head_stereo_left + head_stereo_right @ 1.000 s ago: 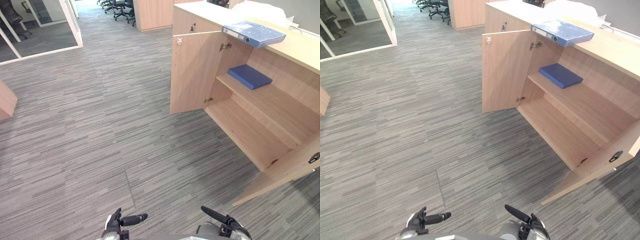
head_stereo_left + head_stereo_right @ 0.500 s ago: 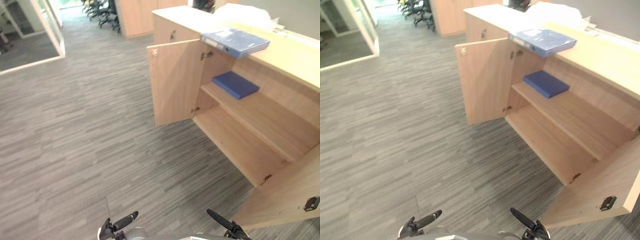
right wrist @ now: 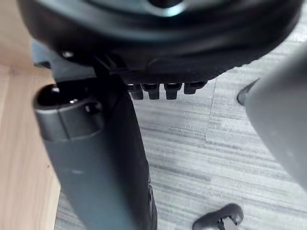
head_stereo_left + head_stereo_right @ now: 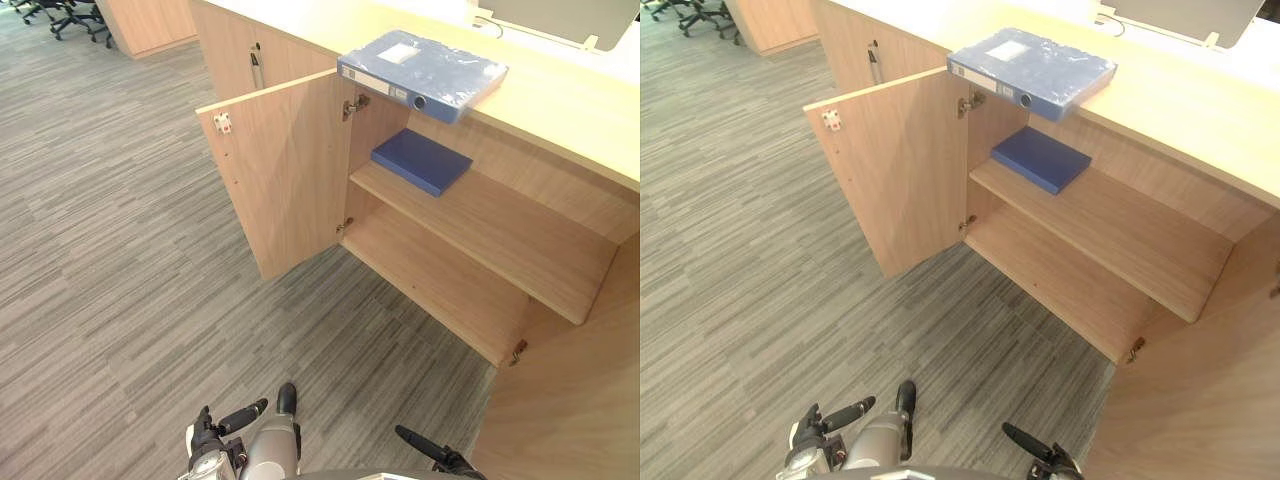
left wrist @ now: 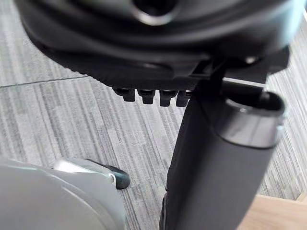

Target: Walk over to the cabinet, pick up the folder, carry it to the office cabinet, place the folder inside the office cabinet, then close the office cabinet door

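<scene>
Two doors of a pale wooden cabinet [image 4: 560,110] stand open, and the cabinet fills the upper right of the head views. A light blue folder [image 4: 422,72] with a white label lies flat on the cabinet's top, above the opening, with its spine at the front edge. Neither hand touches it.

Inside, a dark blue folder [image 4: 421,161] lies flat at the left end of the middle shelf [image 4: 500,235], just below the light blue one. The bottom shelf [image 4: 430,285] sits under that. The left door [image 4: 280,170] swings out toward the centre of the frame, with a small white catch near its top corner. The right door [image 4: 570,400] takes up the lower right corner. Left of the open part is a closed door with a metal handle [image 4: 257,68].

Grey striped carpet [image 4: 110,250] covers the floor across the left and lower parts of the frame. Office chairs [image 4: 60,12] stand at the far upper left.

The left hand [image 4: 232,420] shows low at the bottom edge, left of centre, relaxed and holding nothing. In its wrist view the fingers [image 5: 146,96] hang in a row over the carpet. The right hand [image 4: 425,447] shows at the bottom edge, right of centre, also released and empty, beside the right door. Both hands are well apart from the two folders.
</scene>
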You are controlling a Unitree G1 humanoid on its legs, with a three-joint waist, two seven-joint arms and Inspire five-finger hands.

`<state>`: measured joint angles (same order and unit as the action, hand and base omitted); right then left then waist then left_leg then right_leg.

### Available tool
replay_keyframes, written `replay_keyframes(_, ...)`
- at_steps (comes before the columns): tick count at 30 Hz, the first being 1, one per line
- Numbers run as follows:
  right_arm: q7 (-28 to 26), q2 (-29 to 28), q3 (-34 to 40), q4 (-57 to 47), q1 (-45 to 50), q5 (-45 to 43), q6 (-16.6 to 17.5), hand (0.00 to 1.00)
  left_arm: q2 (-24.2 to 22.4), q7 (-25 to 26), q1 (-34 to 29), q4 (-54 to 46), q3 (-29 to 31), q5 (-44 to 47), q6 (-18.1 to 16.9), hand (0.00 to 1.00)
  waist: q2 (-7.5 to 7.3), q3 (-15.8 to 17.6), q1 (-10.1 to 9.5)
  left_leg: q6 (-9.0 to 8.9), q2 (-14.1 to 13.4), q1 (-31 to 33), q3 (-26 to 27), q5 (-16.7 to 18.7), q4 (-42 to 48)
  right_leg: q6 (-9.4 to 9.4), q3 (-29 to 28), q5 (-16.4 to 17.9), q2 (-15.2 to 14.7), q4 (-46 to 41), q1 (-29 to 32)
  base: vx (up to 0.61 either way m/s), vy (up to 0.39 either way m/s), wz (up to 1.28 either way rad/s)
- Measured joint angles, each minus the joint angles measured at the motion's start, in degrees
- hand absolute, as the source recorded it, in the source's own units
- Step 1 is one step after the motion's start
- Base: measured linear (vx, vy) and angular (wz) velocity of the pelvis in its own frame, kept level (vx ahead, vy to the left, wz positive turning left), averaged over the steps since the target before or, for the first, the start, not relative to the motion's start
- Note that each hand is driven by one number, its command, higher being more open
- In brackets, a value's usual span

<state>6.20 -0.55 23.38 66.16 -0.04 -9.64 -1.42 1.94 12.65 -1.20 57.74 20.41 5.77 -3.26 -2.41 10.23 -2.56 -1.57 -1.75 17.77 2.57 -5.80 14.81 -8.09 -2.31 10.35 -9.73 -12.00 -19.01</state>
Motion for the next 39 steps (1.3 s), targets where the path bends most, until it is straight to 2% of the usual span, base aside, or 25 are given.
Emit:
replay_keyframes(1, -0.1, 0.5, 0.3, 0.0, -0.1, 0.6, 0.0, 1.00, -0.2, 0.1, -0.4, 0.1, 0.0, 0.0, 0.1, 1.00, 0.31, -0.2, -0.03, 1.40, 0.8, -2.4, 1.7, 1.7, 0.3, 0.74, -1.1, -3.0, -1.6, -6.7, 2.3, 0.40, 0.325, -0.65)
replay_keyframes(3, -0.1, 1.1, 0.9, 1.1, -0.1, 0.6, -0.1, 1.00, -0.2, 0.7, -2.1, 0.1, -0.2, 0.0, 0.1, 1.00, 0.39, -0.6, 0.10, 2.22, 3.2, -9.4, 2.5, 4.3, -3.2, 6.04, 0.4, -9.1, -5.0, -21.8, 7.7, 0.40, 0.338, -0.63)
replay_keyframes(4, -0.1, 1.3, 2.0, 0.8, 0.6, 0.6, 0.1, 1.00, -0.1, 0.9, -2.6, 0.4, -1.5, -0.1, 0.1, 1.00, 0.32, -0.8, 0.82, 3.04, 5.3, -13.5, 4.0, 6.2, -5.7, 10.83, 3.3, -13.3, -9.2, -31.9, 11.6, 0.31, 0.261, -0.35)
replay_keyframes(5, -0.2, 1.3, 2.5, 0.7, 0.6, 0.6, 0.2, 1.00, 0.4, 0.9, -2.5, 1.1, -2.0, -0.3, 0.1, 1.00, 0.12, -1.0, 1.12, 3.82, 6.2, -14.5, 4.8, 6.7, -6.1, 12.15, 5.1, -12.5, -11.7, -36.3, 13.8, 0.34, 0.286, -0.45)
replay_keyframes(6, -0.1, 2.0, 2.3, -0.5, 0.5, 0.7, 0.4, 1.00, 0.7, 0.8, -2.3, 2.0, -2.1, -0.9, 0.1, 1.00, -0.23, -1.3, 1.77, 4.54, 7.2, -16.4, 6.0, 7.8, -7.1, 14.84, 11.0, -10.0, -16.1, -41.8, 17.9, 0.28, 0.252, -0.47)
replay_keyframes(8, 0.1, 2.9, 2.6, -0.7, 0.1, 0.7, 0.7, 1.00, 0.7, 0.9, -2.4, 2.8, -2.3, -1.6, 0.1, 1.00, 1.33, -1.0, 2.48, 4.81, 6.6, -19.1, 7.3, 8.5, -9.2, 12.44, 20.3, -5.3, -18.0, -42.8, 21.9, 0.22, 0.170, -0.54)
replay_keyframes(10, 0.0, 2.9, 3.8, -0.5, -0.6, 0.3, 0.3, 1.00, 1.1, 1.0, -2.4, 3.6, -3.9, -1.9, 0.3, 1.00, 2.54, -0.4, 3.49, 4.17, 4.0, -21.8, 8.7, 9.2, -10.8, 6.89, 25.6, 1.4, -13.0, -36.8, 25.1, 0.21, 0.049, -0.49)
replay_keyframes(13, 0.1, 2.6, 4.0, -0.3, -1.0, 0.4, 0.4, 1.00, 1.0, 1.0, -1.7, 3.7, -6.3, -1.8, 0.2, 1.00, 2.86, 0.4, 3.71, 2.62, 1.3, -24.9, 10.5, 10.3, -11.6, 5.15, 29.3, 3.4, -5.6, -20.8, 26.2, 0.18, -0.083, -0.35)
replay_keyframes(14, 0.1, 2.4, 3.8, -0.2, -1.0, 0.5, 0.4, 1.00, 1.0, 0.9, -1.7, 3.7, -6.3, -1.8, 0.2, 1.00, 2.27, 0.4, 3.69, 2.07, 1.4, -25.7, 11.0, 10.6, -11.9, 5.35, 30.3, 2.0, -4.9, -16.9, 26.0, 0.17, -0.145, -0.37)
replay_keyframes(15, 0.0, 2.2, 3.4, -0.1, -1.1, 0.4, 0.3, 1.00, 0.7, 1.0, -1.4, 4.2, -6.5, -1.8, 0.2, 1.00, 1.99, 0.5, 3.73, 0.95, 0.8, -27.1, 11.4, 11.2, -12.5, 9.32, 31.1, 0.3, -3.6, -14.0, 24.9, 0.13, -0.123, -0.36)
replay_keyframes(19, 0.2, 3.2, 2.9, 0.5, -1.4, 0.5, 0.2, 1.00, -1.7, 0.5, -1.9, 4.3, -7.5, -1.9, 0.2, 1.00, 4.84, -0.5, 4.19, -2.97, -4.9, -27.6, 14.2, 14.4, -10.6, 9.91, 29.7, 1.3, 4.2, -7.3, 22.9, 0.22, -0.210, -0.45)
replay_keyframes(20, 0.3, 2.8, 2.8, 0.3, -1.3, 0.5, 0.2, 1.00, -2.1, 0.4, -2.0, 3.7, -5.3, -1.9, 0.1, 1.00, 5.24, -0.3, 4.04, -4.36, -7.6, -26.3, 14.6, 17.1, -3.2, 10.23, 28.9, 1.4, 7.0, -4.6, 20.6, 0.23, -0.272, -0.47)
replay_keyframes(21, 0.3, 2.6, 2.4, -0.1, -1.2, 0.5, 0.2, 1.00, -2.1, 0.2, -2.1, 3.1, -4.0, -1.9, 0.2, 1.00, 4.86, -0.1, 4.01, -4.33, -9.3, -24.0, 14.4, 18.6, 3.3, 10.26, 28.5, 1.4, 7.9, -3.9, 19.8, 0.25, -0.299, -0.56)
replay_keyframes(22, 0.4, 1.8, 1.7, -0.9, -0.5, 0.5, 0.2, 1.00, -2.2, -0.3, -2.4, 1.3, -1.4, -1.9, 0.2, 1.00, 4.32, 0.1, 3.72, -3.23, -13.3, -17.8, 14.0, 19.1, 19.5, 11.39, 27.2, 1.7, 9.9, -2.6, 17.7, 0.34, -0.258, -0.83)
replay_keyframes(23, 0.3, 2.3, 1.2, -1.5, 0.1, 0.5, 0.2, 1.00, -2.6, -1.2, -2.9, -0.5, 0.6, -1.3, 0.1, 1.00, 5.03, 0.5, 2.83, -2.88, -17.8, -11.3, 12.6, 19.2, 37.3, 12.85, 24.7, 2.0, 12.6, -1.4, 15.0, 0.28, -0.193, -0.82)
replay_keyframes(25, 0.4, 3.0, 0.5, -1.3, 0.4, 0.5, 0.1, 1.00, -2.4, -1.6, -3.0, -0.8, 0.8, -0.8, 0.1, 1.00, 5.51, 0.8, 2.76, -3.00, -18.7, -8.2, 11.7, 19.5, 45.7, 13.36, 22.5, 2.4, 13.8, 0.2, 11.7, 0.31, -0.057, -0.83)
replay_keyframes(28, 0.4, 3.4, -0.3, -0.3, 0.2, 0.6, 0.0, 1.00, -2.3, -2.1, -3.0, -1.2, 1.3, -0.7, 0.1, 1.00, 5.13, 0.9, 2.00, -3.46, -15.6, -4.9, 11.6, 20.2, 41.6, 12.95, 16.6, 2.2, 13.3, 3.3, 6.9, 0.46, 0.010, -0.98)
replay_keyframes(30, 0.4, 3.3, -0.4, 1.3, -0.8, 0.6, -0.7, 1.00, -1.9, -2.5, -2.8, -1.3, 1.3, -0.6, 0.0, 1.00, 4.42, 1.3, 1.00, -3.89, -11.2, -4.5, 8.9, 20.5, 30.4, 11.41, 13.4, 2.8, 11.7, 3.3, 5.6, 0.44, 0.109, -1.07)
replay_keyframes(31, 0.3, 3.2, -0.4, 1.4, -1.0, 0.6, -0.9, 1.00, -1.6, -2.8, -2.7, -1.3, 1.3, -0.6, 0.1, 1.00, 3.95, 1.6, 0.88, -3.56, -7.1, -4.5, 5.0, 19.9, 20.9, 10.10, 12.4, 3.5, 10.5, 3.1, 4.6, 0.32, 0.122, -0.62)
replay_keyframes(32, 0.3, 3.2, -0.4, 1.4, -0.9, 0.6, -0.9, 1.00, -1.6, -2.9, -2.7, -1.2, 1.2, -0.6, 0.1, 1.00, 3.95, 1.6, 0.89, -2.97, -5.5, -4.8, 2.9, 18.3, 15.3, 9.36, 12.2, 4.0, 10.2, 3.0, 4.1, 0.39, 0.176, -0.53)
replay_keyframes(33, 0.1, 3.9, -0.4, 1.3, -0.4, 0.6, -0.9, 1.00, -1.9, -3.1, -3.2, -0.6, 0.7, -0.6, 0.1, 1.00, 5.49, 0.8, 0.85, -1.45, -3.5, -5.7, -1.7, 6.8, 4.4, 7.85, 12.1, 4.8, 10.9, 2.7, 3.4, 0.38, 0.174, -0.19)
replay_keyframes(34, 0.0, 3.3, -0.8, 1.4, -0.3, 0.7, -0.7, 1.00, -0.9, -3.7, -2.7, 0.3, 0.5, 0.4, 0.3, 1.00, 3.59, 0.8, 0.99, -0.33, -1.8, -7.1, -2.2, 6.3, 4.2, 6.82, 12.5, 5.4, 9.3, 2.0, 2.4, 0.37, 0.143, -0.04)
replay_keyframes(36, -0.6, 2.5, -2.1, 1.5, -0.2, 1.2, -0.6, 1.00, 0.4, -3.8, -3.1, 1.1, -0.5, 0.2, 0.2, 1.00, 2.71, 0.0, 1.08, 0.14, -1.4, -11.1, -1.9, 4.4, -3.2, 6.30, 12.3, 5.6, 7.7, -1.4, 4.6, 0.31, 0.079, 0.07)
replay_keyframes(38, -1.7, 2.0, -2.6, 0.9, -0.3, 2.7, -0.3, 1.00, 1.0, -3.8, -3.1, 2.6, -0.7, 0.3, 0.5, 1.00, 2.49, -0.4, 1.09, 0.16, -1.3, -14.9, -1.8, 2.6, -9.1, 6.70, 12.6, 5.9, 7.2, 2.4, 5.0, 0.22, 0.033, 0.03)
replay_keyframes(39, -1.9, 2.0, -3.4, 0.9, -0.3, 2.9, -0.1, 1.00, 1.6, -4.0, -3.3, 3.1, -1.5, 0.2, 0.7, 1.00, 2.08, -0.6, 1.08, 0.06, -0.5, -16.7, -1.8, 1.8, -11.7, 6.21, 12.9, 3.9, 6.1, 5.7, 5.8, 0.11, -0.048, 0.19)
